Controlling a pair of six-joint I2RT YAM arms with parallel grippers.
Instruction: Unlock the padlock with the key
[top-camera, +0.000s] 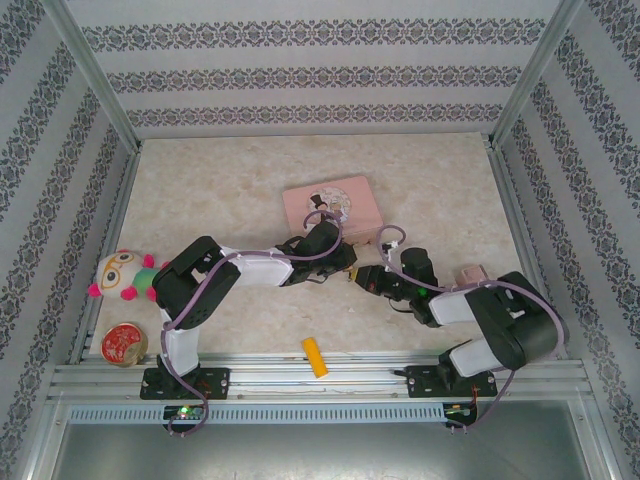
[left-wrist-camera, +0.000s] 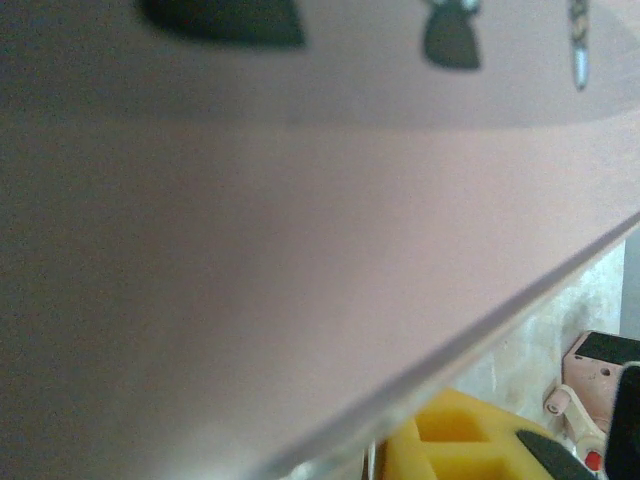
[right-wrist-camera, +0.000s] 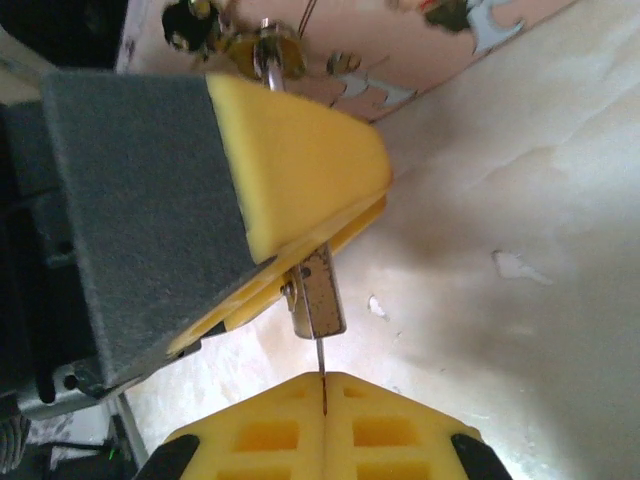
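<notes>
Table (top-camera: 220, 190): marble-look top, pink tin (top-camera: 345, 200) lying flat mid-table. Both arms meet just in front of the tin's near edge.

Left gripper (right-wrist-camera: 340, 228): narrow, yellow pads clamped on the padlock (right-wrist-camera: 320, 300). The brass body sticks out past the pads and the silver shackle (right-wrist-camera: 268, 62) sits at the far end, close to the tin's side.

Right gripper (right-wrist-camera: 325, 425): fully closed, pinching the key (right-wrist-camera: 322, 368) in the seam between its yellow fingers. The blade is thin and dark, aimed straight at the padlock's end face, with the tip at the face. Can't tell if it's inserted or how deep.
</notes>
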